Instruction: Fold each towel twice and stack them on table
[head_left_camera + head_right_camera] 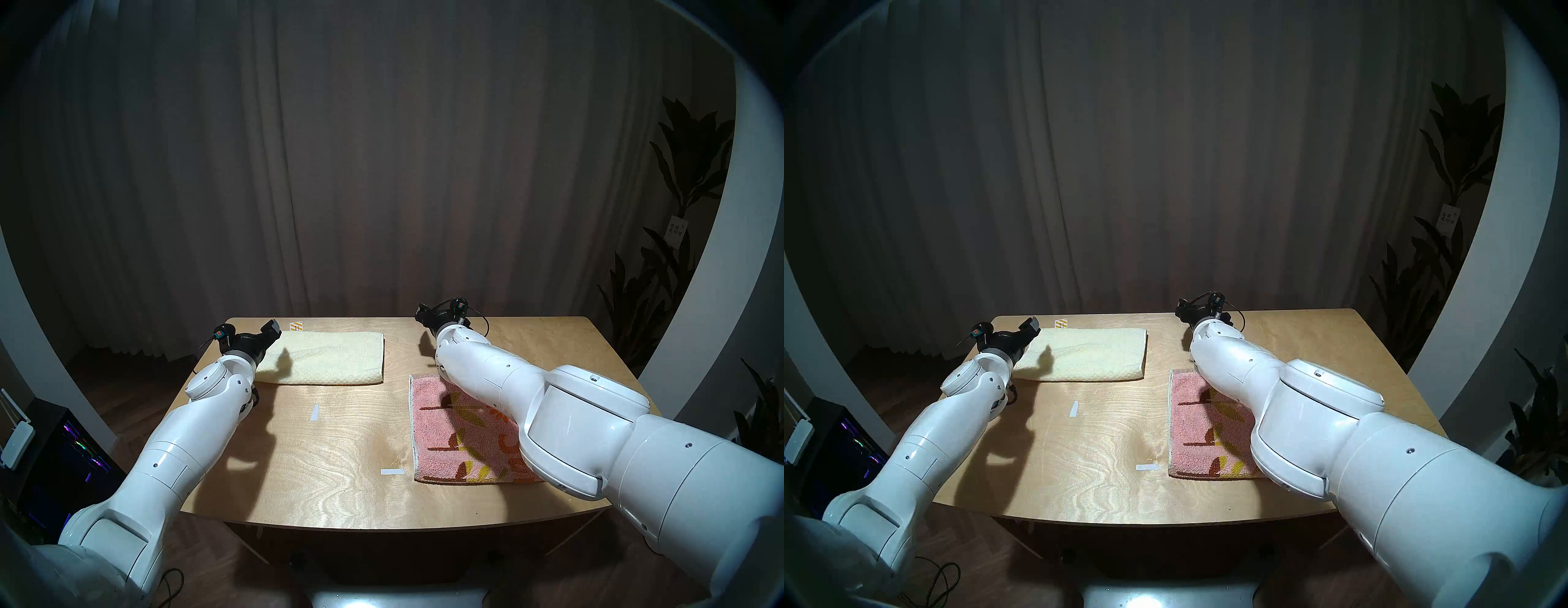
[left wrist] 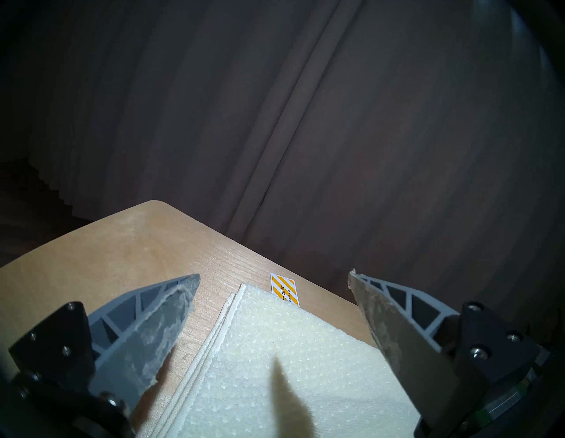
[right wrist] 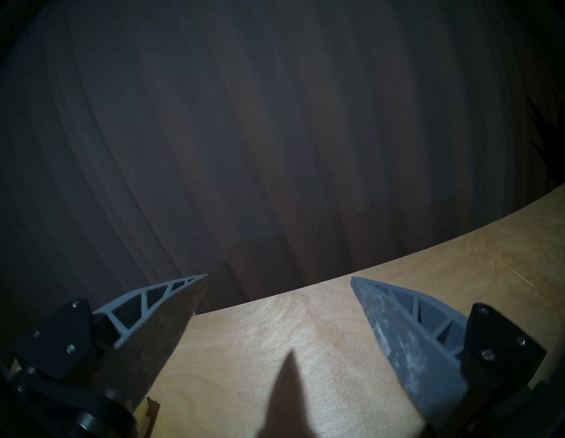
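A: Overhead, head views: where are the 2 towels?
B: Cream towel (image 1: 326,357) lies folded at the far left of the table (image 1: 339,467); pink towel (image 1: 454,437) lies near right, partly under the right arm.
A: Left wrist view?
B: Left gripper (image 2: 273,275) spread wide, empty, above the cream towel's corner.
A: Right wrist view?
B: Right gripper (image 3: 279,276) spread wide, empty, over bare wood at the far edge.
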You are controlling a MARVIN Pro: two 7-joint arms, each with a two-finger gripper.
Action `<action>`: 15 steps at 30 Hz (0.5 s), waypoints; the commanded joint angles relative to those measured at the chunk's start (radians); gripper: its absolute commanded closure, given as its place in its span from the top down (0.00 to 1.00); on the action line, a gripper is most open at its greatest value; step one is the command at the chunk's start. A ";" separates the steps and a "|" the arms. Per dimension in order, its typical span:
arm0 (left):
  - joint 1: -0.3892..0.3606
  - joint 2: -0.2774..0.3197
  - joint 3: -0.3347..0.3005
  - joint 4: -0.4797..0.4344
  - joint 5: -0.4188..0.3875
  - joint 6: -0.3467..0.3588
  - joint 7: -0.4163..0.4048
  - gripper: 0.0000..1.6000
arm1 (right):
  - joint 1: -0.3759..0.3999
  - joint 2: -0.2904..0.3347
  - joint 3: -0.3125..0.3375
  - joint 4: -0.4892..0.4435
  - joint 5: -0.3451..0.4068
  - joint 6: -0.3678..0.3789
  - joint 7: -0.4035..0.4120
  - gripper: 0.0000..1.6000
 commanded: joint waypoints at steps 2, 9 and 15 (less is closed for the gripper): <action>0.029 0.031 -0.013 -0.077 0.019 -0.038 -0.012 1.00 | 0.005 0.018 -0.027 -0.010 -0.032 -0.049 0.031 1.00; 0.078 0.030 -0.025 -0.125 0.008 -0.051 -0.017 1.00 | -0.002 0.030 -0.053 -0.016 -0.057 -0.081 0.056 1.00; 0.121 0.023 -0.038 -0.167 -0.011 -0.059 -0.022 1.00 | -0.010 0.040 -0.075 -0.022 -0.079 -0.108 0.078 1.00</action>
